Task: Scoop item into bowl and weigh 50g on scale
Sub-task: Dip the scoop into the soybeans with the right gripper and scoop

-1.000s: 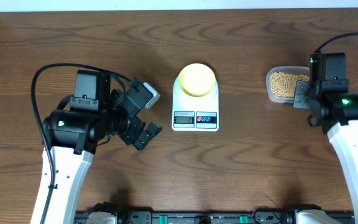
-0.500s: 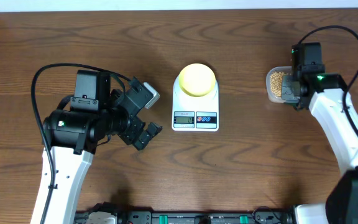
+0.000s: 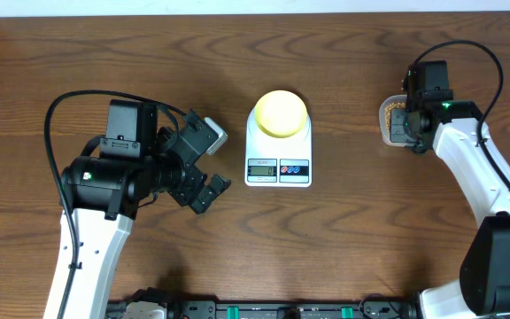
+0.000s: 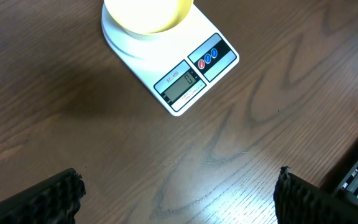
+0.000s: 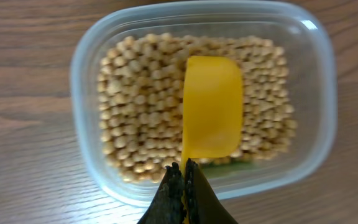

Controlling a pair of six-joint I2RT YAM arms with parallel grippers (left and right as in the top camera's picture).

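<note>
While the right pincer (image 5: 183,177) clamps the bright yellow plastic scoop (image 5: 211,112) over small beige beans (image 5: 142,93) in their clear tub (image 5: 82,68), a heaped load may spill before reaching the pale yellow bowl (image 3: 279,111) on the white scale (image 3: 278,168); the left pincer (image 4: 176,186) gapes.

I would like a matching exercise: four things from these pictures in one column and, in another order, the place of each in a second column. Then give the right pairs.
1. bowl
2. scoop
3. beans
4. scale

A. in the clear tub
B. in the middle of the table
C. in the right gripper, over the tub
D. on the scale's platform

Pairs: 1-D, 2-C, 3-A, 4-B.
</note>
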